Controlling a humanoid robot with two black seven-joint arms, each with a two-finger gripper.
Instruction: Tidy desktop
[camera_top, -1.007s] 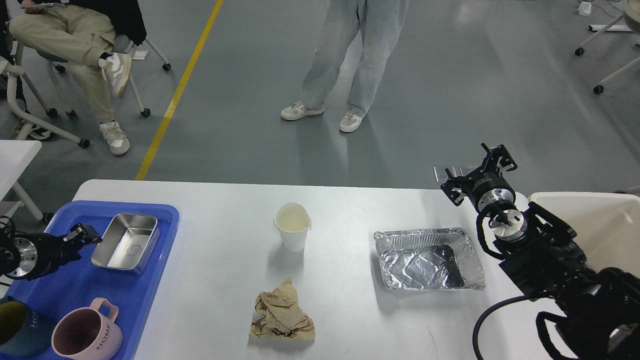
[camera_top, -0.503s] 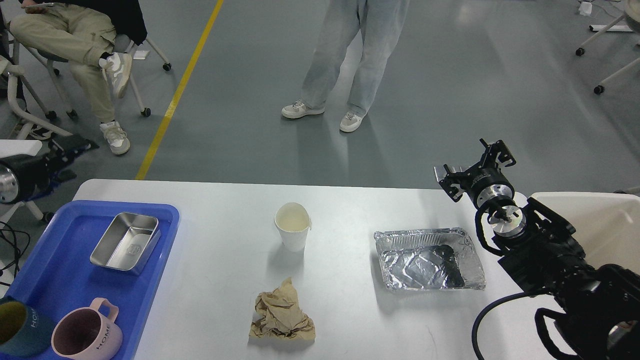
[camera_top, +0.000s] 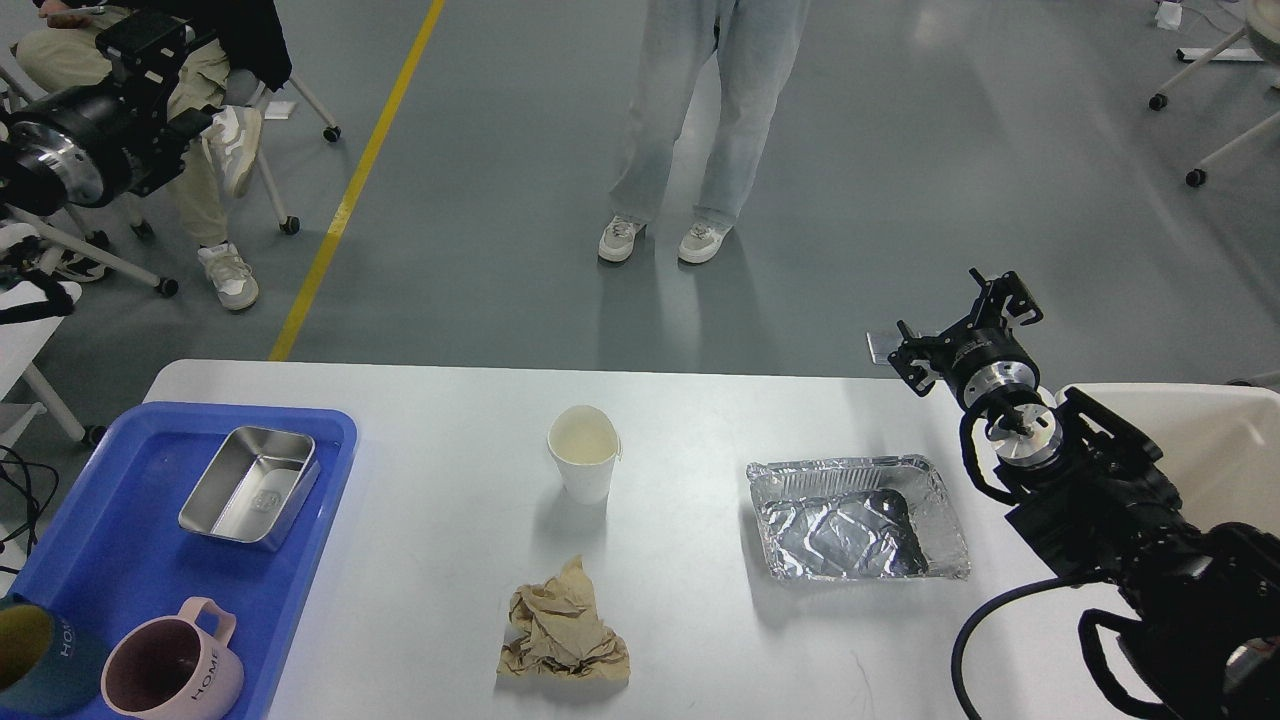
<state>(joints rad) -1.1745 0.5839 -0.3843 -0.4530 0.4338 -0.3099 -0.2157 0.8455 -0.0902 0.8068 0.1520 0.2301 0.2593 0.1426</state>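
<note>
The pale grey-white desktop (camera_top: 700, 420) holds a white paper cup (camera_top: 583, 455) standing upright in the middle. A crumpled brown paper (camera_top: 563, 625) lies in front of it, and a crinkled foil tray (camera_top: 860, 520) lies to the right. My right gripper (camera_top: 958, 330) hovers over the table's far right edge, behind the foil tray, with fingers spread and nothing between them. My left gripper (camera_top: 150, 45) is raised high at the far left, off the table. It is seen dark and from the side, with its fingers apart.
A blue tray (camera_top: 120, 570) at the left holds a steel box (camera_top: 250, 485), a pink mug (camera_top: 170, 670) and a dark teal mug (camera_top: 35, 660). An off-white bin (camera_top: 1210, 450) stands at the right edge. A person (camera_top: 700, 120) stands beyond the table.
My left arm has risen from just above the blue tray to high at the far left, clear of the table. My right gripper barely shifted. The standing person moved a foot.
</note>
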